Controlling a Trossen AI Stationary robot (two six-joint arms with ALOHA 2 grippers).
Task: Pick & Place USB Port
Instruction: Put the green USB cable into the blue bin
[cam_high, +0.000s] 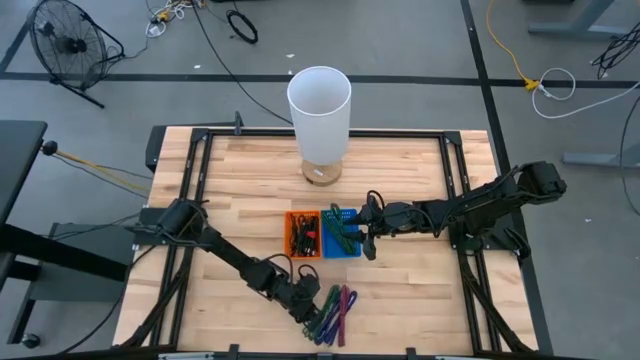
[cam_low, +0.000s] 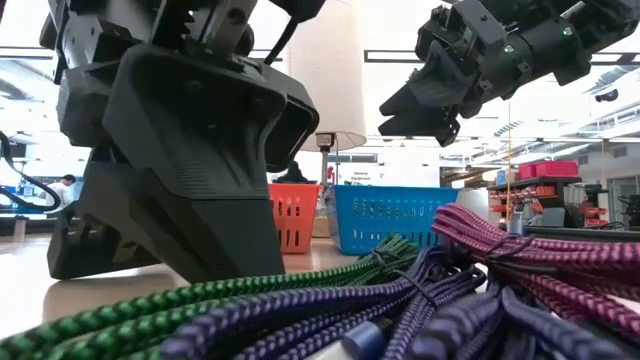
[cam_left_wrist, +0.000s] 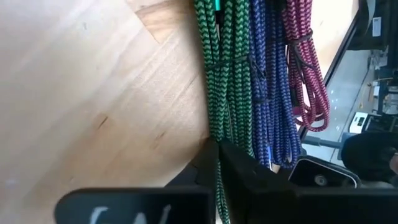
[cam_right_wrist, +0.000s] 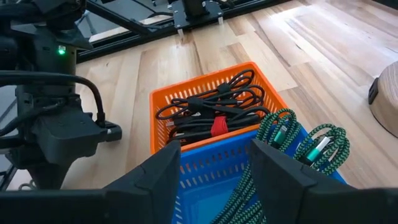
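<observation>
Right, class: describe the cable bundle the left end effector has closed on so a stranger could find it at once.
Start at the white lamp, come down past the orange basket to the table's near edge, where three braided cable bundles lie side by side. It is the green bundle, nearest the left end effector, beside the blue and magenta ones.

Two baskets mid-worktop: one orange basket (cam_high: 303, 233), one blue basket (cam_high: 341, 236), touching side by side. Three loose cable bundles near the front edge: one green bundle (cam_left_wrist: 221, 68), one blue-purple bundle (cam_left_wrist: 267, 74), one magenta bundle (cam_left_wrist: 305, 62). One white lamp (cam_high: 320, 105) near the back edge; two arms, one claw each.
</observation>
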